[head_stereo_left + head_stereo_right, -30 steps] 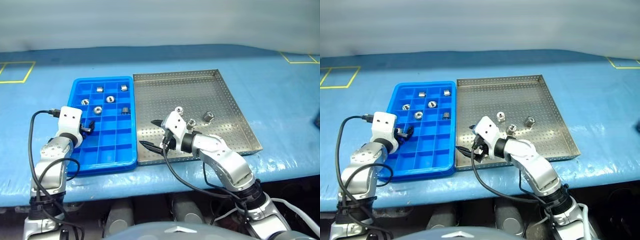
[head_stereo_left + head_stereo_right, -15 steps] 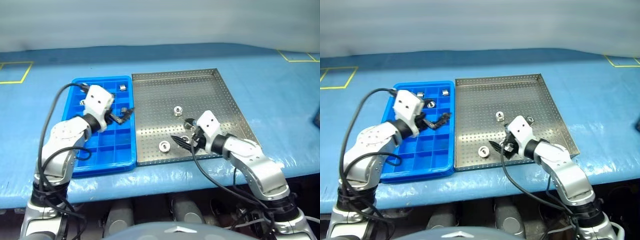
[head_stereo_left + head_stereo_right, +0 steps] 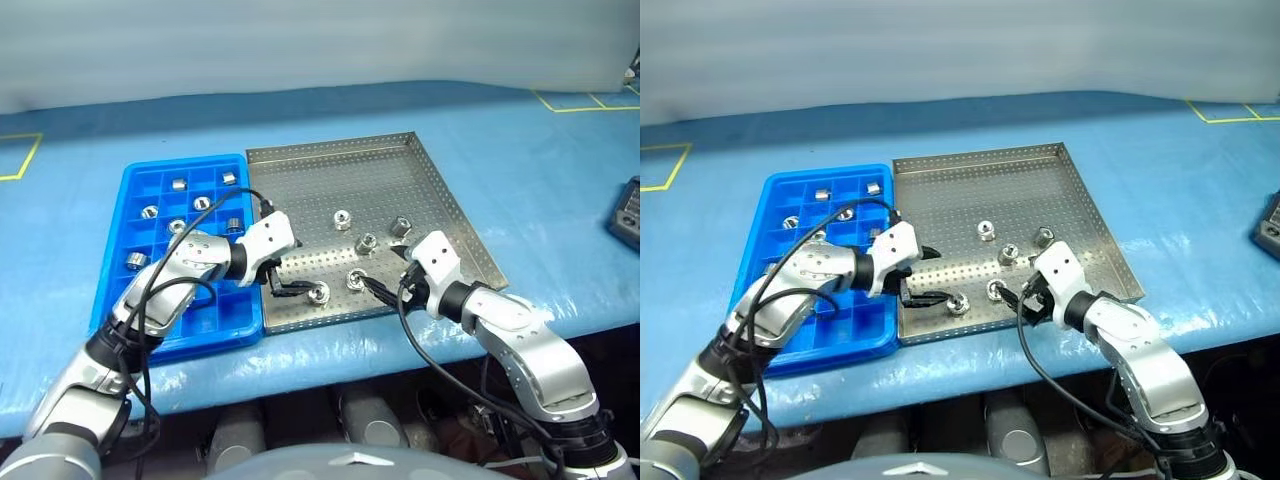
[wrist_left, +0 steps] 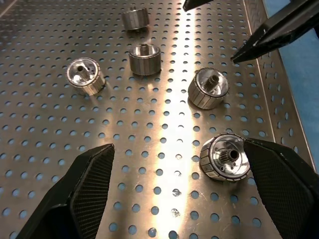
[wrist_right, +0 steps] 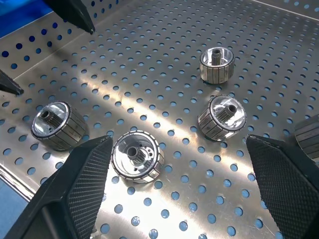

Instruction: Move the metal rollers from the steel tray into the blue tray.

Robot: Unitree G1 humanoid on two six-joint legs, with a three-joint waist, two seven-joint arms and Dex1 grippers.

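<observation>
Head cams look down; wrist cams close over shared steel tray [image 3: 440,215].

We see wide bare floor across the far half of the steel tray [image 3: 380,165], open to any approach. Near its front rim five metal rollers [image 3: 367,243] sit clustered, with narrow gaps between them. The left gripper [image 3: 290,278] and right gripper [image 3: 385,290], both spread wide, crowd that front strip from opposite sides, leaving little passage there.

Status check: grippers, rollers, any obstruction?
Left gripper and right gripper open, empty. Five metal rollers in steel tray. Nothing blocking.
</observation>
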